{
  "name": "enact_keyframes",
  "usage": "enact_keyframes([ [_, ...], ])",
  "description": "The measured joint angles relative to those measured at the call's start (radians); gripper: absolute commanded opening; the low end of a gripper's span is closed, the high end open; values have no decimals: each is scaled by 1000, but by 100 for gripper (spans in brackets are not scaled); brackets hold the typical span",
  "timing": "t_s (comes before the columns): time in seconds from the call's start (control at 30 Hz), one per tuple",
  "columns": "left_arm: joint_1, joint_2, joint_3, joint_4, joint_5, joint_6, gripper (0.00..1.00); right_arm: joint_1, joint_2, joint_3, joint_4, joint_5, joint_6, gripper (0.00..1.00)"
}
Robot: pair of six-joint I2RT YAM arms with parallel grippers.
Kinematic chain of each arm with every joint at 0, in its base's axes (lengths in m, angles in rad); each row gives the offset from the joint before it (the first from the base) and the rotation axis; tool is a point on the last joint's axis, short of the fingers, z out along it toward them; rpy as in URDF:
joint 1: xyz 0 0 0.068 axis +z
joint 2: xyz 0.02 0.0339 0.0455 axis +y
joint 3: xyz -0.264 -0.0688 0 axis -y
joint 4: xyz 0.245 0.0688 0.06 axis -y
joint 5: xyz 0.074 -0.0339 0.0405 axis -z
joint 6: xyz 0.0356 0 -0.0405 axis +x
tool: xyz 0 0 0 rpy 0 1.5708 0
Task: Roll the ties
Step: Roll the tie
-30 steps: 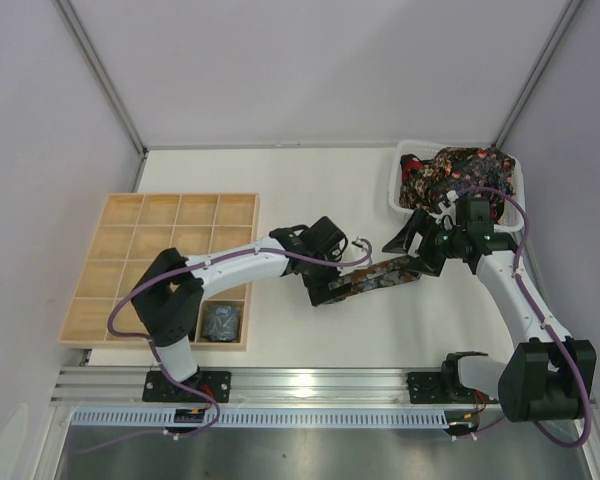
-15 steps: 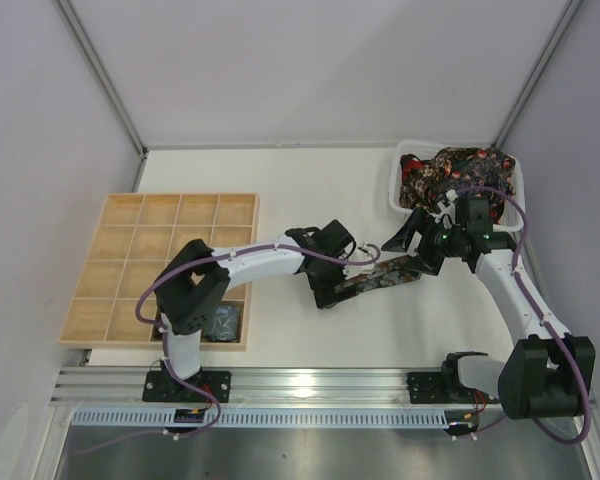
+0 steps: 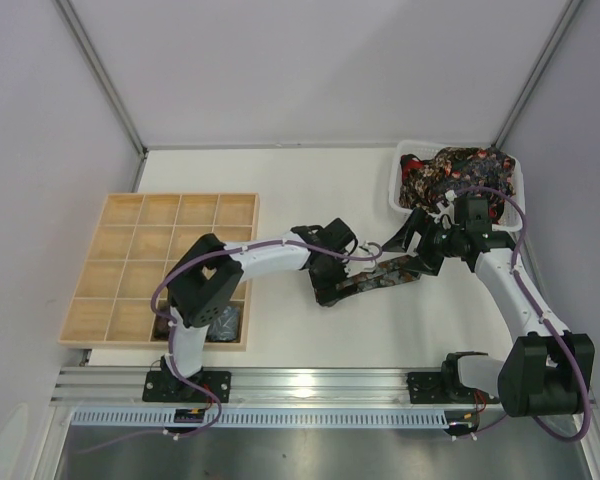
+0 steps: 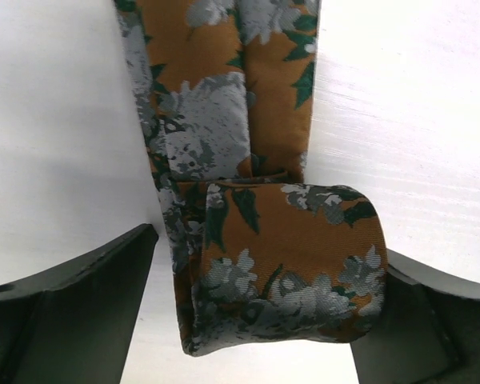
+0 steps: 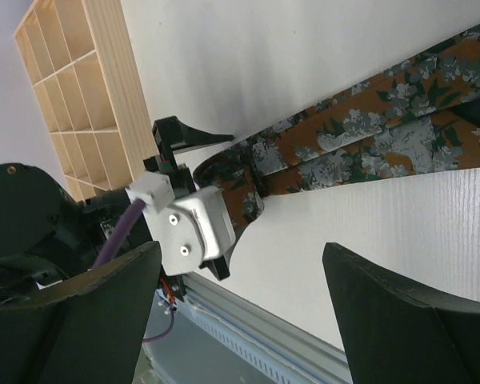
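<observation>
Table — white, matte, with a faint grain in the wrist views. Three items lie on it.
Tray: pale wood, gridded, at the left, reaching the near edge.
Basket: white plastic, at the far right corner.
Tie: orange-brown with grey flowers and green leaves, laid flat at the middle — slanting up toward the basket side, two strips side by side, its left end turned over into a short flat roll.
None of the three touches another.
</observation>
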Motion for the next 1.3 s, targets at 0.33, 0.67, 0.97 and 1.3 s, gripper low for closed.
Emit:
enact_keyframes([
  [0.33,29,13,14,9,17,10,62,7,2,0,-2,0,-3,89],
  [0.67,38,14,14,14,35,10,73,11,2,0,-2,0,-4,88],
  [0.97,34,-7,4,0,79,-8,100,13,10,0,1,0,-4,89],
  [1.3,82,-233,-32,48,113,-137,100,51,72,13,3,0,-18,88],
])
